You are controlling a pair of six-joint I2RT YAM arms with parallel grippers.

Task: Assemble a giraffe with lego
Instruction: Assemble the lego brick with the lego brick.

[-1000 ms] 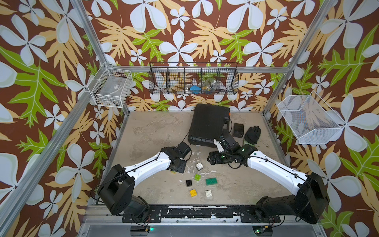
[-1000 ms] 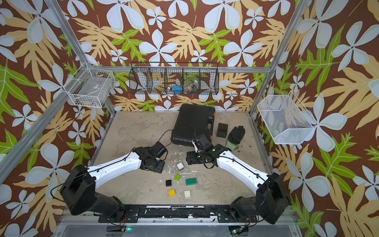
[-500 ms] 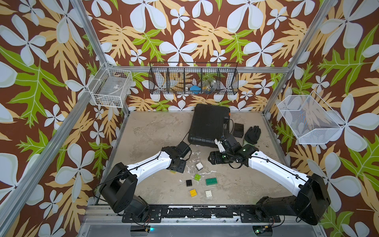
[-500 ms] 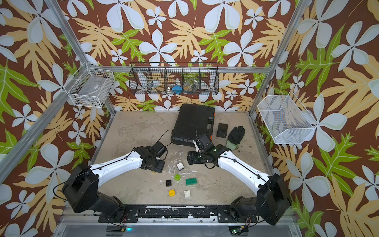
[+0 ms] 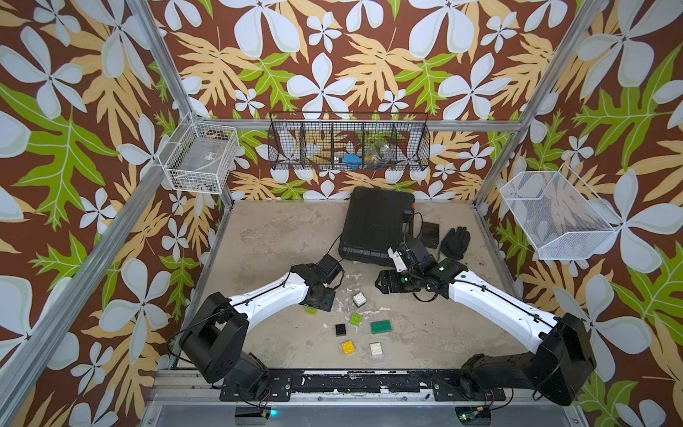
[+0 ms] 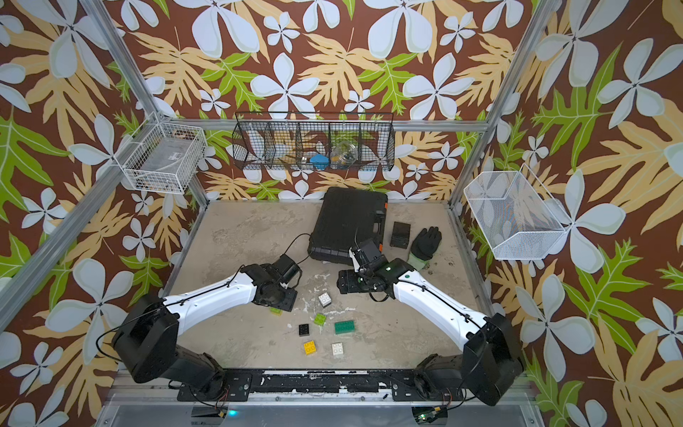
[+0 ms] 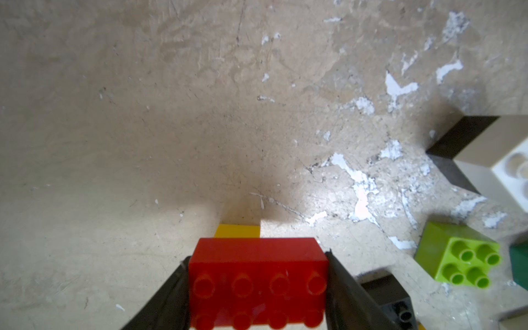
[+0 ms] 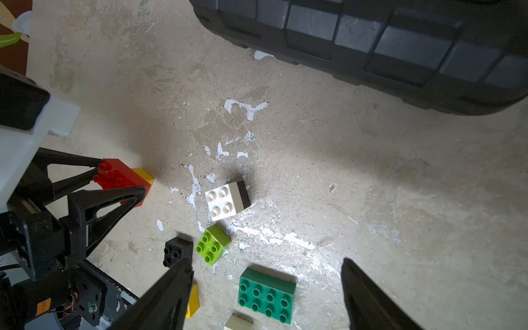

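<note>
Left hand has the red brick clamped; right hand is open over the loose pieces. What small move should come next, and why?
Probably lower the right hand, open and empty, onto the white-on-black pair, which stands apart from the lime green brick. The left hand grips the red brick with a yellow brick beneath it, so that body seems ready for neck pieces.
</note>
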